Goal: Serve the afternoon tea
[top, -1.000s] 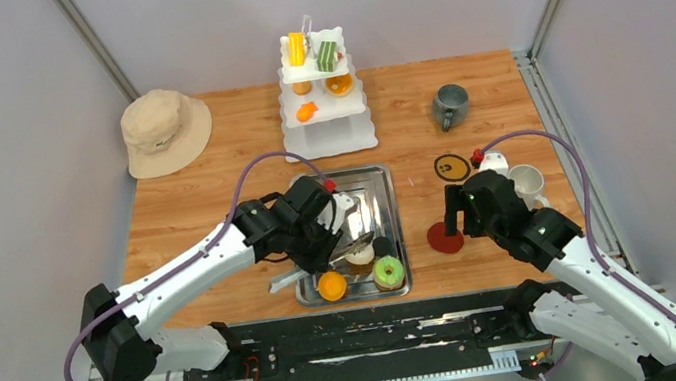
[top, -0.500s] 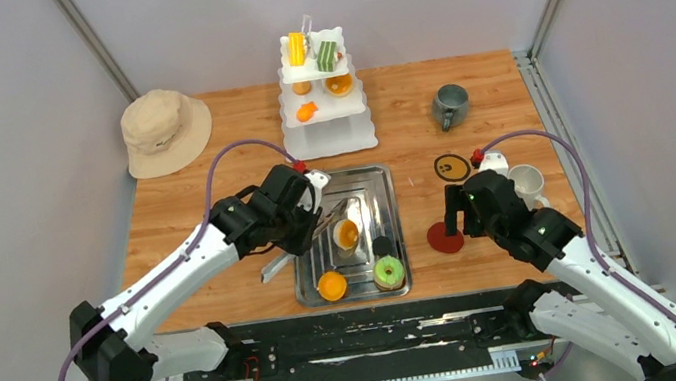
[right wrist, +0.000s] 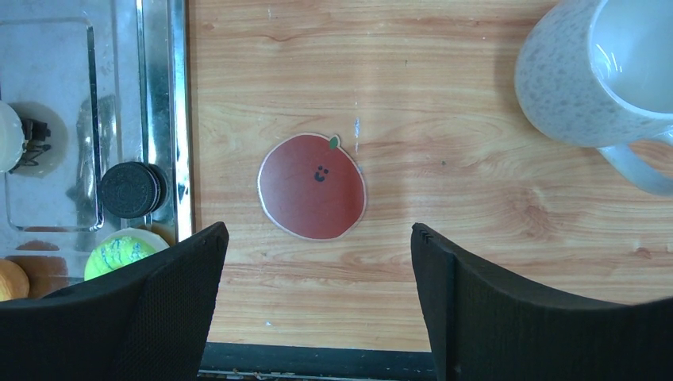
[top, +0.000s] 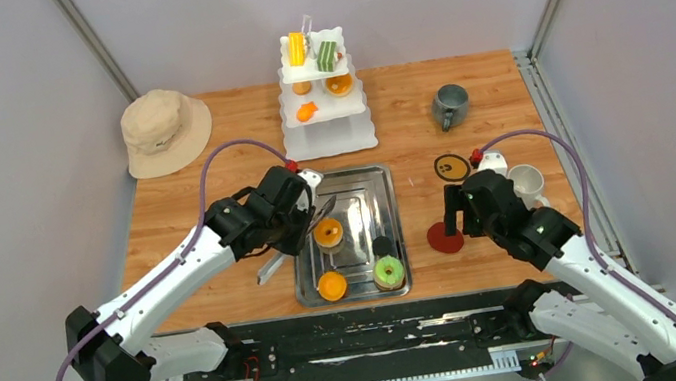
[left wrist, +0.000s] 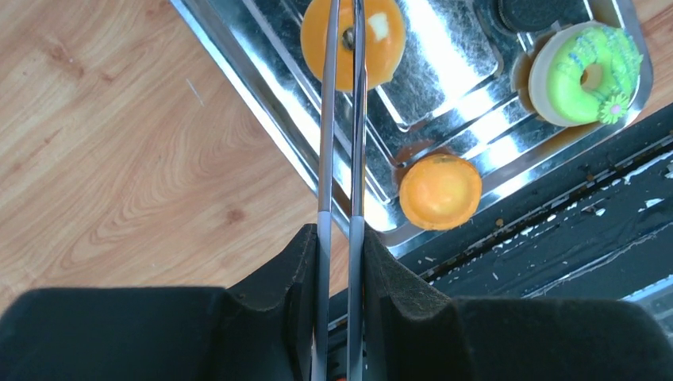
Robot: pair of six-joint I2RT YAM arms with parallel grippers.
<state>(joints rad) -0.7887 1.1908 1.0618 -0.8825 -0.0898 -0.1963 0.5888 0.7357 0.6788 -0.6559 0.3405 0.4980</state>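
Observation:
My left gripper (top: 302, 224) (left wrist: 341, 238) is shut on metal tongs (left wrist: 343, 143). The tong tips are empty over the steel tray (top: 368, 181), and an orange donut lies in its middle. An orange pastry (top: 332, 285) (left wrist: 440, 190), a green donut (top: 388, 271) (left wrist: 587, 71) and a black cookie (top: 383, 245) (right wrist: 131, 189) lie at the tray's front. My right gripper (top: 454, 206) (right wrist: 317, 230) is open and empty above a red apple coaster (right wrist: 312, 186). A white mug (top: 526, 183) (right wrist: 603, 71) stands to its right. A grey mug (top: 450, 105) stands at the back right.
A white tiered stand (top: 326, 126) with several pastries stands at the back middle. A beige bucket hat (top: 165, 128) lies at the back left. A yellow coaster (top: 452, 167) lies right of the tray.
My left gripper has drawn back and to the left from the tray's front, and the orange donut now lies right side up in the tray's middle. The right arm has not moved.

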